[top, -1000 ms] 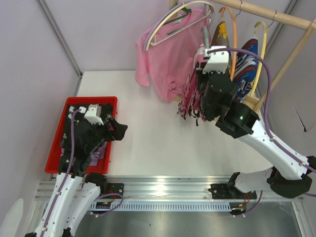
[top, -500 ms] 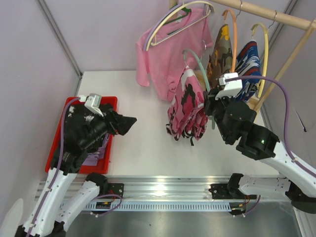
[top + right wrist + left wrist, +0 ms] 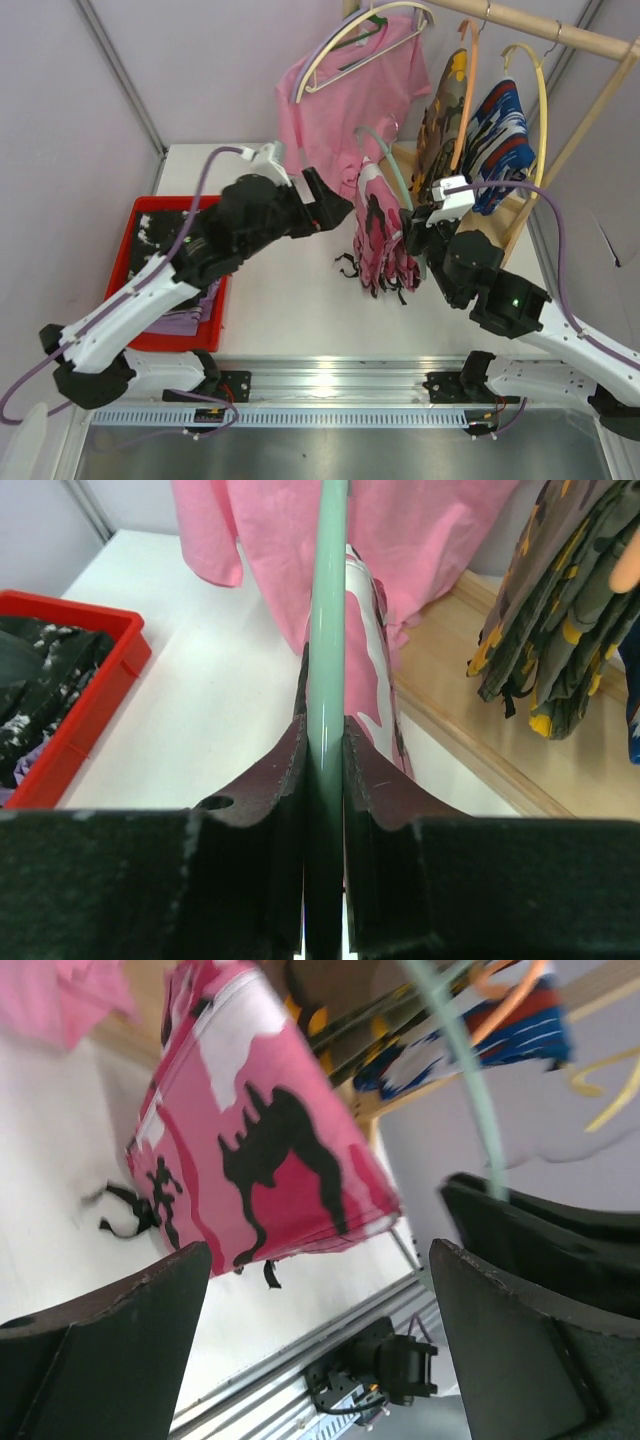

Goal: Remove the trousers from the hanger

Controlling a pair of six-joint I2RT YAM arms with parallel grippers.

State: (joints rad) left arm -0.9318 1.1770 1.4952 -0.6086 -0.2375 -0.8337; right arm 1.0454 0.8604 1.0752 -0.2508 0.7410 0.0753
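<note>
Pink-and-black camouflage trousers [image 3: 383, 235] hang folded over the mint-green hanger [image 3: 383, 148], just in front of the pink T-shirt [image 3: 335, 110]. In the top view their long axis runs from the hanger down toward the near table edge. Black cords at the low end trail on the white table [image 3: 290, 290]. The cloth is soft and creased, and the hanger is a smooth thin curved rod.

The right gripper [image 3: 325, 730] is clamped tight on the hanger rod, fingers pressed to both sides. The left gripper [image 3: 320, 1250] is spread wide, just beside the trousers [image 3: 260, 1150] and not touching them.

Yellow-olive camouflage trousers [image 3: 445, 110] and blue, white and red print trousers [image 3: 500, 125] hang on hoop hangers from the wooden rail [image 3: 540, 25].

Since the earlier frame the left arm has swung from over the red tray [image 3: 118, 300] across to the trousers. The right gripper still holds the hanger.
</note>
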